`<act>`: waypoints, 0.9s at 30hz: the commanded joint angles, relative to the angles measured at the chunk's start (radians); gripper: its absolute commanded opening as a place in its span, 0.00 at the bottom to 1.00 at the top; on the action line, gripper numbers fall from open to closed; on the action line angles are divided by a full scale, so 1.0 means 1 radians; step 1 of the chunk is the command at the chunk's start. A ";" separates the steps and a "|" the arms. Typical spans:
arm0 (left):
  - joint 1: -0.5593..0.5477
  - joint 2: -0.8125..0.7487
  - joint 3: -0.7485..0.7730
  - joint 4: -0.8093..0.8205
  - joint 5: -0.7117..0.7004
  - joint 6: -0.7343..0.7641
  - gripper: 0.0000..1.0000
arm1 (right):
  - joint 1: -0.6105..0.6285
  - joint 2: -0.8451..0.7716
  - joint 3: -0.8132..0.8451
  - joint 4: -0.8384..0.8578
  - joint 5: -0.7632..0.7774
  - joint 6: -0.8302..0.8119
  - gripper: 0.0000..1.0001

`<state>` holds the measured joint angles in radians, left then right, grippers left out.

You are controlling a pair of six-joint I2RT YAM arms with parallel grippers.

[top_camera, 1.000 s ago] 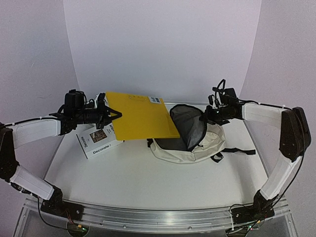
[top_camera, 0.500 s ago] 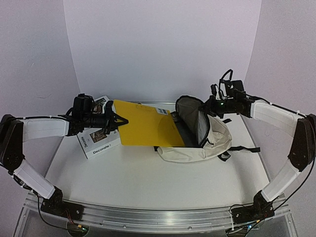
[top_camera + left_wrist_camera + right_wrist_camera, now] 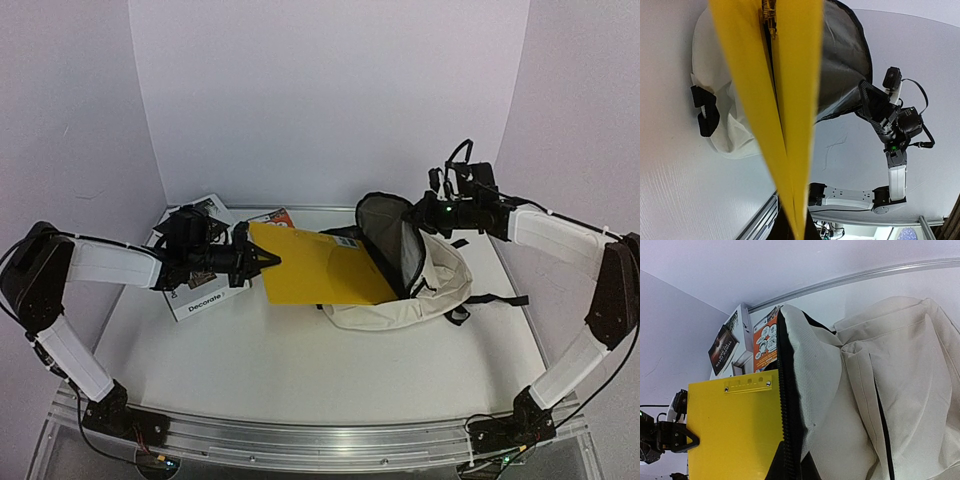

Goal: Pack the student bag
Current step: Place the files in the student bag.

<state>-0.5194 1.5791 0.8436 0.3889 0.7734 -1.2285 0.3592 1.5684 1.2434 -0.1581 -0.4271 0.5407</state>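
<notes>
The bag (image 3: 432, 285) lies on its side on the table (image 3: 300, 370), mouth facing left and propped wide open. It's soft cream fabric, light and floppy, so it'll slump shut the moment nobody holds it. The best place to grab looks like the zip rim (image 3: 786, 405), since the black tape is the firmest bit and lifting there keeps the mouth gaping.

That's where the right gripper (image 3: 426, 214) is: at the top of the bag's rim, and it looks pinched shut on the flap, with its fingertips showing either side of the rim in its own wrist view.

Left of the bag, the left gripper (image 3: 268, 262) is clamped tight on the far edge of a yellow folder (image 3: 320, 268), with the other end already poking into the bag's mouth. The folder is stiff and flat, so it should slide in fine, if the rim doesn't snag a corner.

Further left of the bag sit a white book (image 3: 205, 298) and an orange booklet (image 3: 765, 342) — probably next in line.
</notes>
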 commanded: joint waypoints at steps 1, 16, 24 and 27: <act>-0.014 0.040 -0.055 0.269 -0.020 -0.102 0.00 | 0.011 -0.060 0.010 0.150 0.018 0.012 0.00; -0.045 0.191 0.049 0.447 -0.050 -0.104 0.00 | 0.064 -0.117 -0.004 0.217 0.011 0.061 0.00; -0.077 0.294 0.110 0.579 -0.076 -0.156 0.00 | 0.082 -0.130 0.005 0.230 0.015 0.074 0.00; -0.097 0.330 0.159 0.569 -0.090 -0.145 0.00 | 0.087 -0.124 0.004 0.234 0.014 0.076 0.00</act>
<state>-0.5941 1.8824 0.9180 0.8341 0.7029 -1.3643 0.4294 1.5146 1.2118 -0.0902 -0.4042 0.6064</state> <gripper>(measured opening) 0.016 0.009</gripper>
